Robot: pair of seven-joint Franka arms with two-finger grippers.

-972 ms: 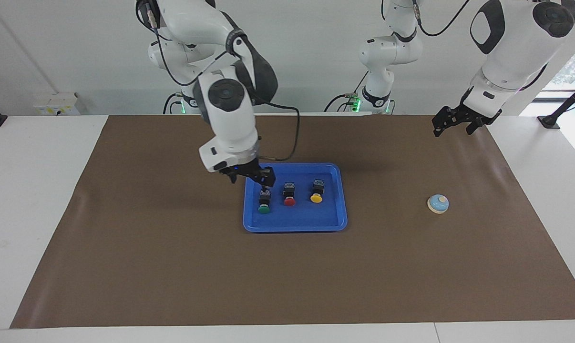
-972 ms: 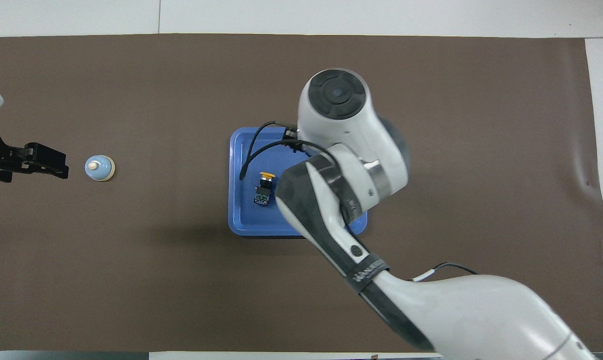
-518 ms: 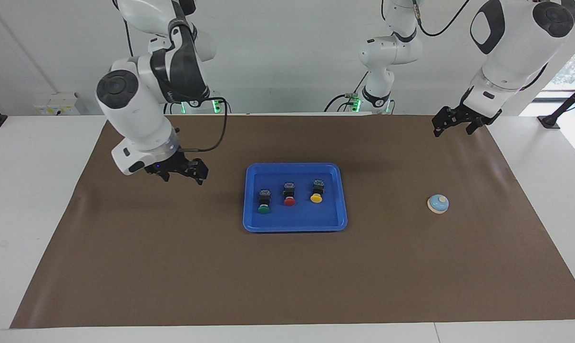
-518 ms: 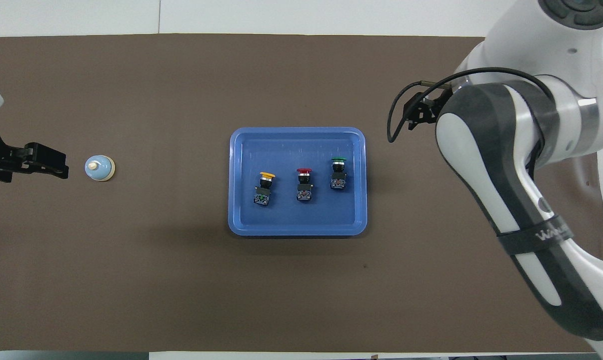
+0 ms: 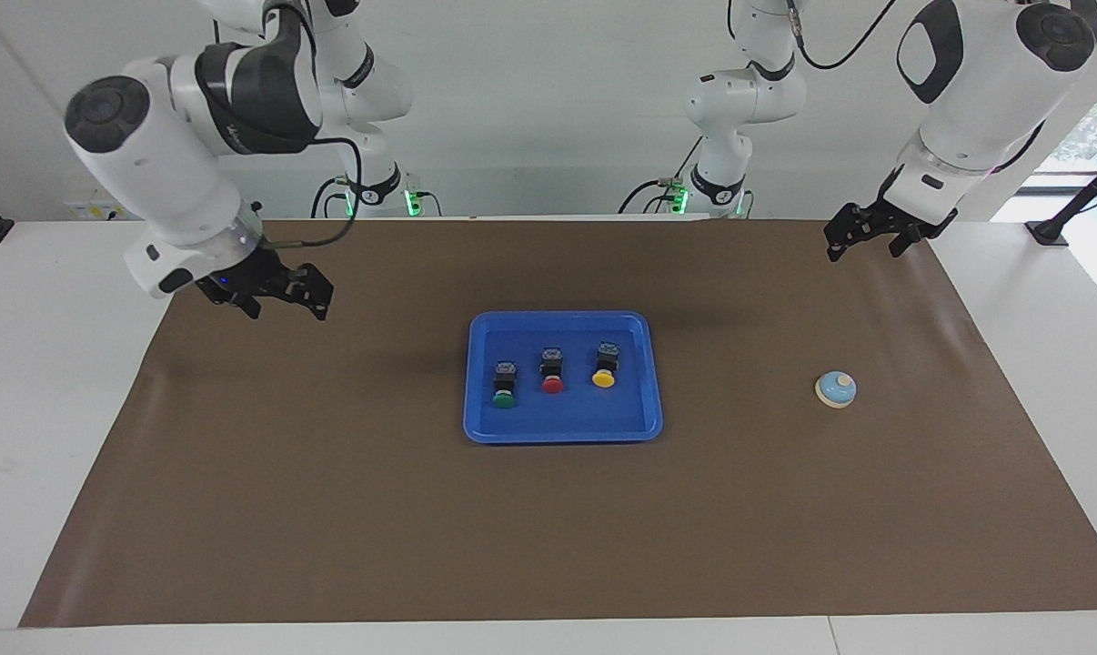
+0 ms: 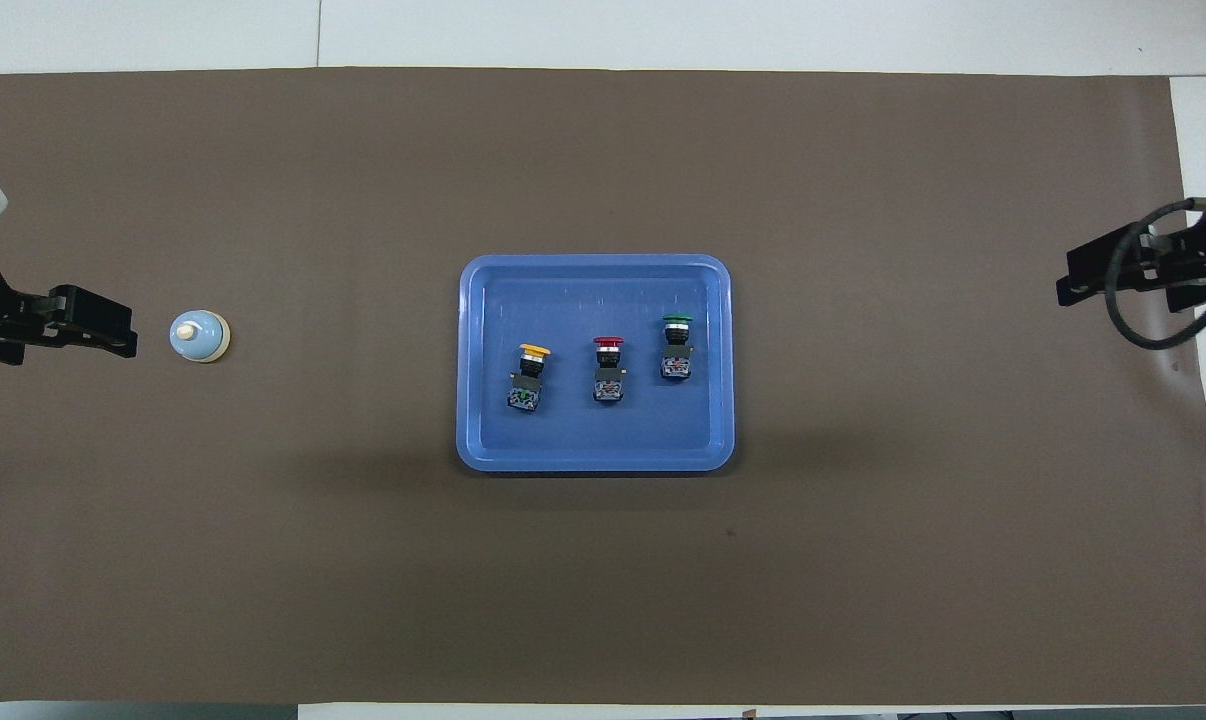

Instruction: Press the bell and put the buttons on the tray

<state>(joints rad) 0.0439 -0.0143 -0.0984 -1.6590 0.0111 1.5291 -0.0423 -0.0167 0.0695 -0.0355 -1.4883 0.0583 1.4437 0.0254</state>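
The blue tray (image 5: 480,423) lies mid-mat; it also shows in the overhead view (image 6: 483,440). Three buttons lie in it in a row: green (image 5: 504,387), red (image 5: 552,373) and yellow (image 5: 604,367), seen from above as yellow, red (image 6: 608,365) and green. The bell (image 5: 836,389) stands on the mat toward the left arm's end, also in the overhead view (image 6: 199,336). My right gripper (image 5: 319,300) (image 6: 1068,290) hangs empty over the mat at the right arm's end. My left gripper (image 5: 837,247) (image 6: 123,342) waits raised over the mat beside the bell, apart from it.
A brown mat (image 5: 330,509) covers most of the white table (image 5: 48,382). Nothing else lies on the mat apart from the tray and the bell.
My right gripper has pulled up and away from the green button in the tray, out toward the right arm's end of the mat. The green button stays in the tray. The left arm has not moved.
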